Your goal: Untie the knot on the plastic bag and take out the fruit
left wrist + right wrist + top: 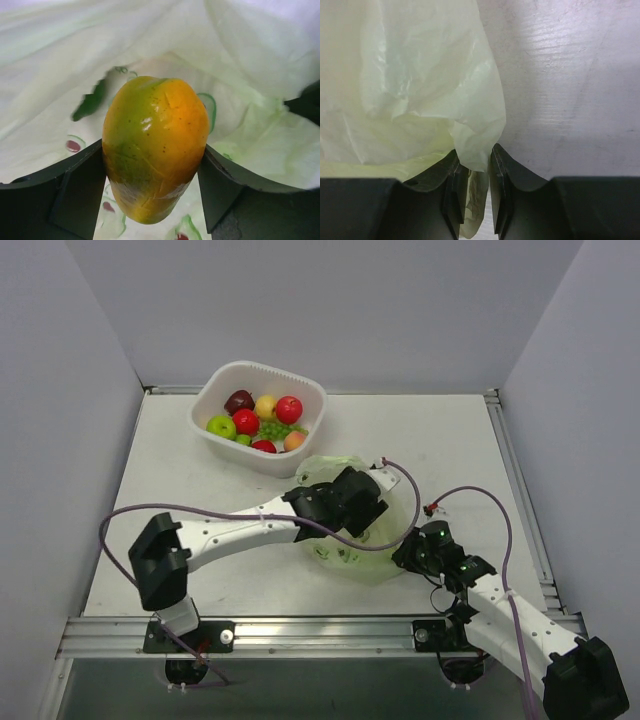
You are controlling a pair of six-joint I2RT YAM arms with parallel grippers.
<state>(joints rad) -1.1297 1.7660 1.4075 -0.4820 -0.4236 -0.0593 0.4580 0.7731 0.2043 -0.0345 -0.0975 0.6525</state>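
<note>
Seemingly inside bag (372, 566) hangs mango (155, 145); basket (262, 460) behind.

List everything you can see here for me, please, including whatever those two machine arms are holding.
thin translucent plastic bag: one, pale green, middle of the table
glossy oval mango: one, yellow-orange with green, clamped in the left gripper, bag film behind it
ribbed plastic basket: one, white, far side of the table
round fruit pieces: several, red, dark red, green, yellow, peach, inside the basket
grape bunch: one, green, among the basket's fruit
flat table: one, white, under everything
left gripper: one, black, shut on the mango
right gripper: one, black, pinching the bag's edge
</note>
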